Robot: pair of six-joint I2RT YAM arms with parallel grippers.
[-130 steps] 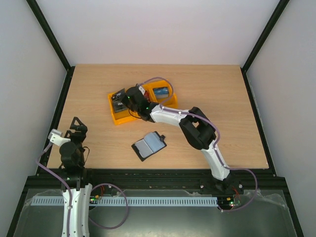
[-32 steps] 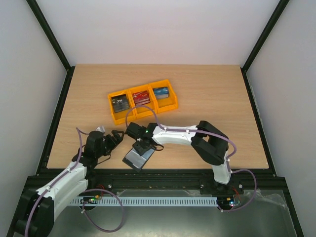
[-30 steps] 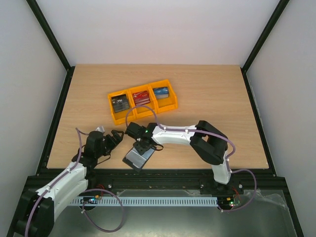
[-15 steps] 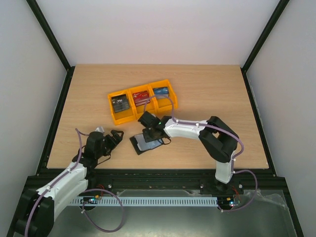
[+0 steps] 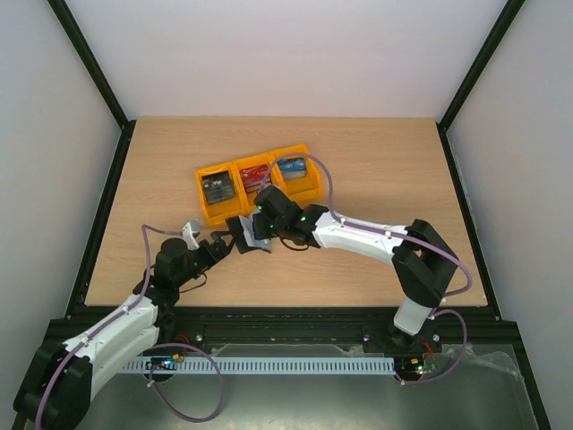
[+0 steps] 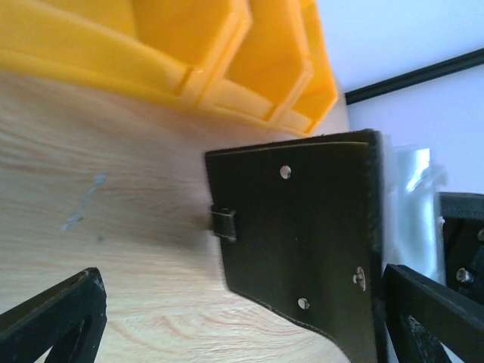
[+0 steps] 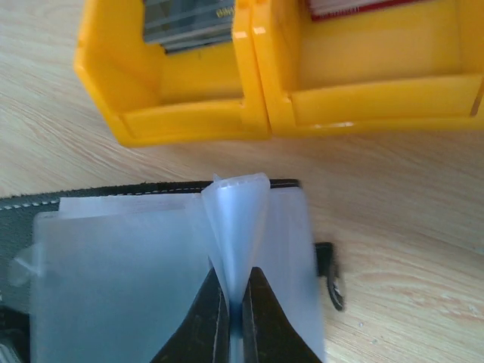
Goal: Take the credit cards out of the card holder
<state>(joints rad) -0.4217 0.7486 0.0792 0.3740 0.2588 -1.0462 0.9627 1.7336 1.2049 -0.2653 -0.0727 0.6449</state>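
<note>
The black card holder point(image 5: 242, 230) is held open just in front of the yellow bins. My right gripper point(image 5: 257, 235) is shut on its pale clear inner sleeve point(image 7: 234, 219), fingers point(image 7: 208, 318) pinched together. In the left wrist view the holder's black outer cover point(image 6: 302, 234) with its snap strap point(image 6: 224, 224) stands between my left fingers point(image 6: 53, 321). My left gripper point(image 5: 215, 249) is open, close to the holder's left side. A dark grey card point(image 5: 218, 188), a red card point(image 5: 254, 175) and a blue card point(image 5: 291, 166) lie in the bins.
Three joined yellow bins point(image 5: 309, 184) stand behind the holder, close to it in both wrist views: the left wrist view point(image 6: 227, 53) and the right wrist view point(image 7: 189, 121). Black frame rails run along the table's sides and near edge.
My right gripper has carried the card holder from near the front edge back, toward the bins. My left gripper has moved right and closer to the holder.
</note>
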